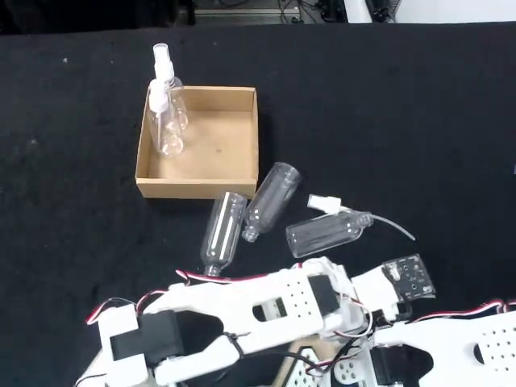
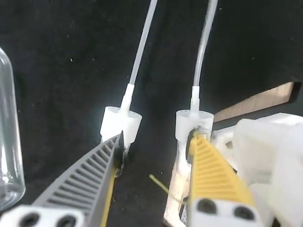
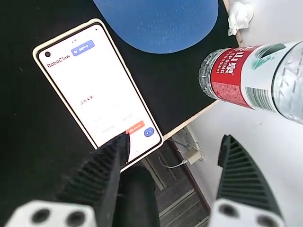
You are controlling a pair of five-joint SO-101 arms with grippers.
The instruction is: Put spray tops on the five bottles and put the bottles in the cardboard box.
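Observation:
Two clear bottles with white spray tops (image 1: 165, 101) lean in the far left corner of the cardboard box (image 1: 242, 145). Three clear bottles lie on the black cloth in front of the box: one (image 1: 223, 232), one (image 1: 271, 200) and one (image 1: 322, 234). By the last lie a loose white spray top (image 1: 325, 203) and a thin tube (image 1: 395, 226). My left gripper (image 2: 156, 146) is open low over the cloth, one fingertip at a spray top (image 2: 121, 124), the other at a second spray top (image 2: 193, 124). My right gripper (image 3: 175, 146) is open and holds nothing.
Both arms (image 1: 258, 310) crowd the table's near edge. In the left wrist view a clear bottle (image 2: 9, 142) lies beside the gripper and the wooden table edge (image 2: 255, 101) runs close by. In the right wrist view lie a phone (image 3: 97, 90), a blue disc (image 3: 156, 23) and a water bottle (image 3: 251, 75).

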